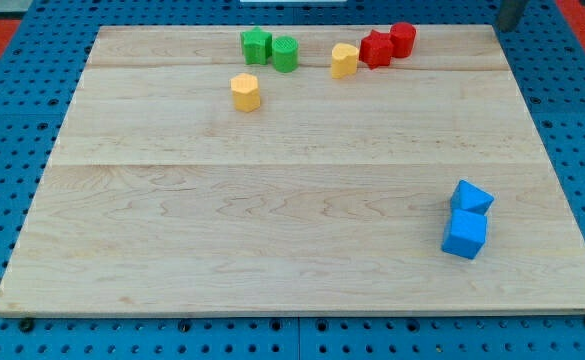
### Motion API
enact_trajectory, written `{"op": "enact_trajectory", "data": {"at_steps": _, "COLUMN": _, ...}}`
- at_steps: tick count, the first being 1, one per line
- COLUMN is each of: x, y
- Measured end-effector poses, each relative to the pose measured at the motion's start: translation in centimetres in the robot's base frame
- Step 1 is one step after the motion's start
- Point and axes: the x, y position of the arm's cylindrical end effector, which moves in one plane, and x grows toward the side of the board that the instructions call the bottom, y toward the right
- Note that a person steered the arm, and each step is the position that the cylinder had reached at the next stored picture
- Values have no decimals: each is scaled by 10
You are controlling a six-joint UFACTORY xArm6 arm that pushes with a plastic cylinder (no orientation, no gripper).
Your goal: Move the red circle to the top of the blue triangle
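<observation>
- The red circle [403, 39] stands near the board's top edge, right of centre, touching a red star-like block [376, 48] on the view's left of it.
- Just left of that pair sits a yellow block [344, 60], its shape unclear; a second yellow block [245, 92] lies apart, lower and further left.
- A green star [256, 45] and a green round block [285, 53] sit side by side, touching, near the top edge — left of centre.
- The blue triangle [471, 197] lies near the board's right edge, toward the bottom right corner, touching a blue cube [464, 234] just below it — both well apart from the red circle.
- My tip shows as a dark shape [511, 12] beyond the top right corner, off the board and to the right of the red blocks.
- The wooden board [272, 220] rests on a blue perforated surface [2, 110].
</observation>
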Motion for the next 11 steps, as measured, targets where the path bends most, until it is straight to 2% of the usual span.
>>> {"op": "enact_trajectory", "data": {"at_steps": 2, "x": -1, "y": -144}}
{"op": "enact_trajectory", "data": {"at_steps": 3, "x": 23, "y": -166}}
{"op": "enact_trajectory", "data": {"at_steps": 4, "x": 67, "y": -166}}
{"op": "enact_trajectory", "data": {"at_steps": 5, "x": 73, "y": -170}}
{"op": "enact_trajectory", "data": {"at_steps": 6, "x": 106, "y": -161}}
{"op": "enact_trajectory", "data": {"at_steps": 7, "x": 172, "y": -156}}
{"op": "enact_trajectory", "data": {"at_steps": 11, "x": 166, "y": -155}}
